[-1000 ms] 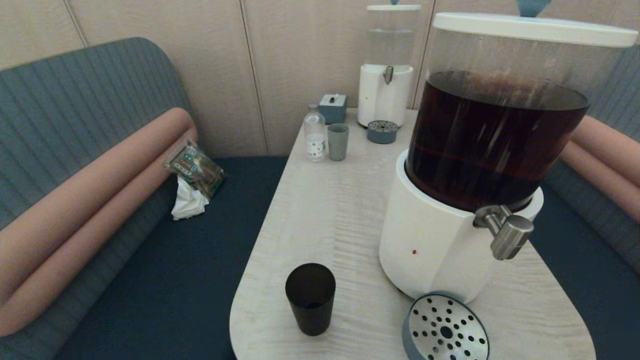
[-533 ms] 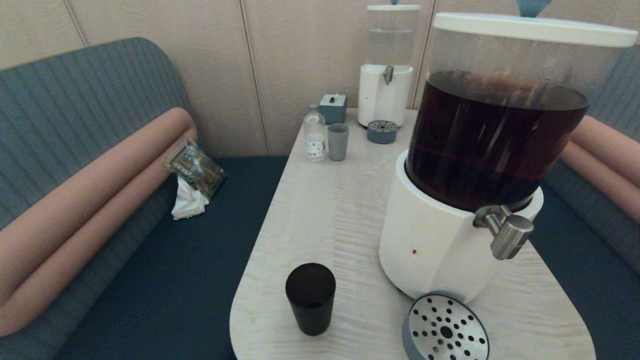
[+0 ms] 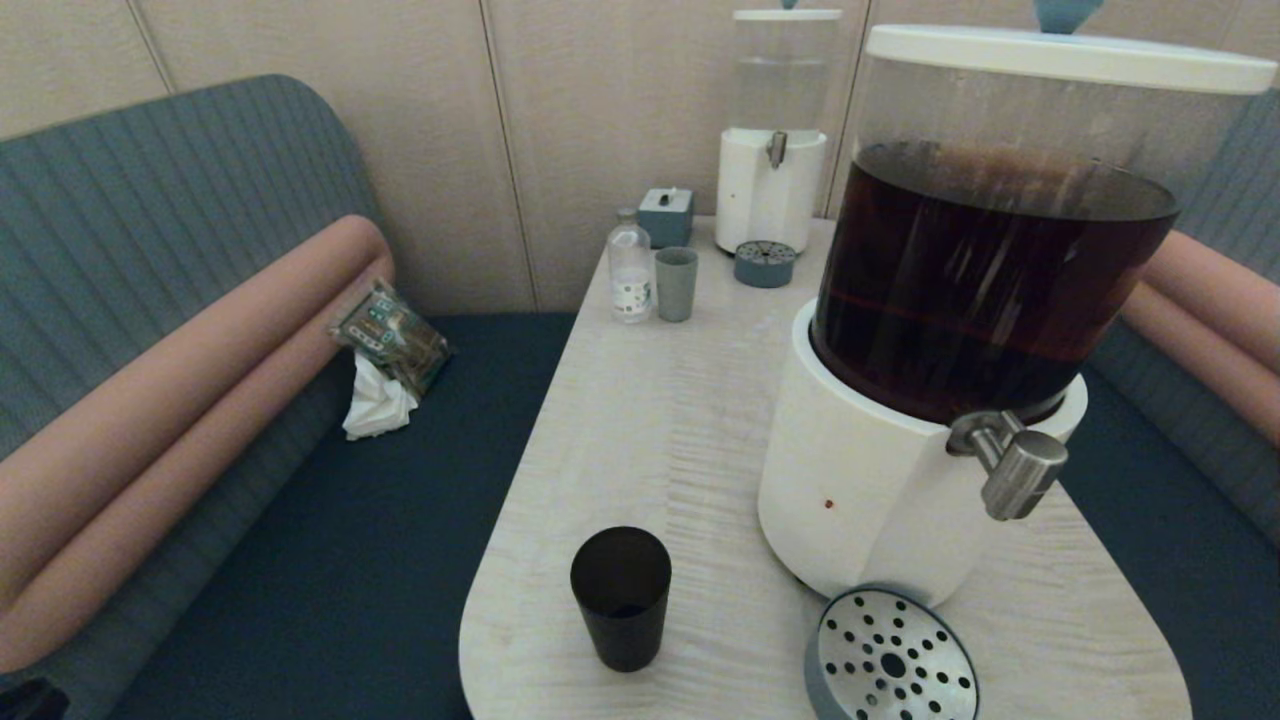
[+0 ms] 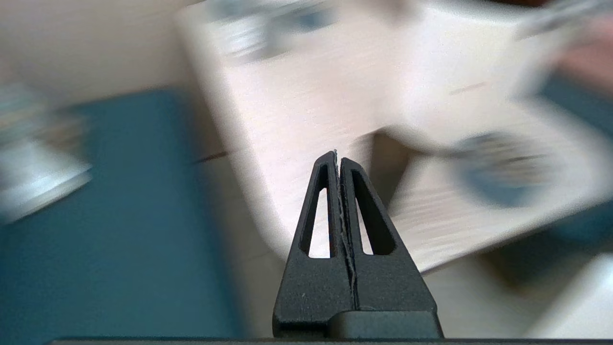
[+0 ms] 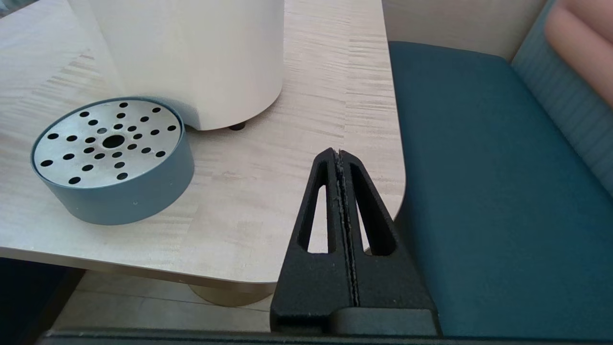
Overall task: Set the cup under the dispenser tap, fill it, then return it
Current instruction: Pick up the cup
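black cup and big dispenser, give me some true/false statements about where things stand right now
1. The black cup stands upright on the table. True.
2. The cup sits under the dispenser tap. False: it stands off to the left of the big dispenser, not on the drip tray.
3. The left gripper holds the cup. False: its fingers are shut on nothing.
4. The right gripper is shut, near the table's edge. True.
5. The grey-blue tumbler stands beside a small bottle. True.

Left arm point(image 3: 30, 698) newly at the head view's bottom-left corner, above the bench seat.
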### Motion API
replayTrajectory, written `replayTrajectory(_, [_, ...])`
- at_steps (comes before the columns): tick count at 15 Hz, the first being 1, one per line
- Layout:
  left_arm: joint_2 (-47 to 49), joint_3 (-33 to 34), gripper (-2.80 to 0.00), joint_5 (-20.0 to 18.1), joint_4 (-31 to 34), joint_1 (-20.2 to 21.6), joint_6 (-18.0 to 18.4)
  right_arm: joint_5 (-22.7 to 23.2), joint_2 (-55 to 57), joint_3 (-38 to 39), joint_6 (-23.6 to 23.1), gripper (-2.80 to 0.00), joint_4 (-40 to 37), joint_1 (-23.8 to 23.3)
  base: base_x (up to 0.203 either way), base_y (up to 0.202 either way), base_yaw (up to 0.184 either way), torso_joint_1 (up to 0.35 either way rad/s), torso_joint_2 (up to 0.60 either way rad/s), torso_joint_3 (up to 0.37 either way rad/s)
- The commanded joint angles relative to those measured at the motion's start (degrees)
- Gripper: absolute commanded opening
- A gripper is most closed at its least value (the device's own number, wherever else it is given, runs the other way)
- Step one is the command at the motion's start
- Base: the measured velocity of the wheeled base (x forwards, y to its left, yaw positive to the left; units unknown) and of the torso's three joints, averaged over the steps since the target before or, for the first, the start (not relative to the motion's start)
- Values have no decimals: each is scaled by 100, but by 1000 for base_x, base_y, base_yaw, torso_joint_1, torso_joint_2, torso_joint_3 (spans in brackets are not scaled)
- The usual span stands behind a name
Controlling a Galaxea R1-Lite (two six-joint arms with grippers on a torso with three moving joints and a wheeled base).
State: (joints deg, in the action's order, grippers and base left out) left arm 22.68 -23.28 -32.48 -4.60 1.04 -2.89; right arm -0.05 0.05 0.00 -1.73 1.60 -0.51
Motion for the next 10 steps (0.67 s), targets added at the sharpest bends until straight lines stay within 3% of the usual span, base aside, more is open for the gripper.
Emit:
replayTrajectory(1, [495,56,-280,-548,-435,2,-294,11,4,44,-3,-280,7,-2,0,0,0,0,0,0])
replayTrajectory(7, [1223,830,-280,-582,-1772,2,-261,31,4,35,-135,-280,6,7,0,0,0,0,0,0])
replayTrajectory(10, [1527,1055,-280,-591,-2056,2,-116,31,4,36,-135,-280,7,5,0,0,0,0,0,0])
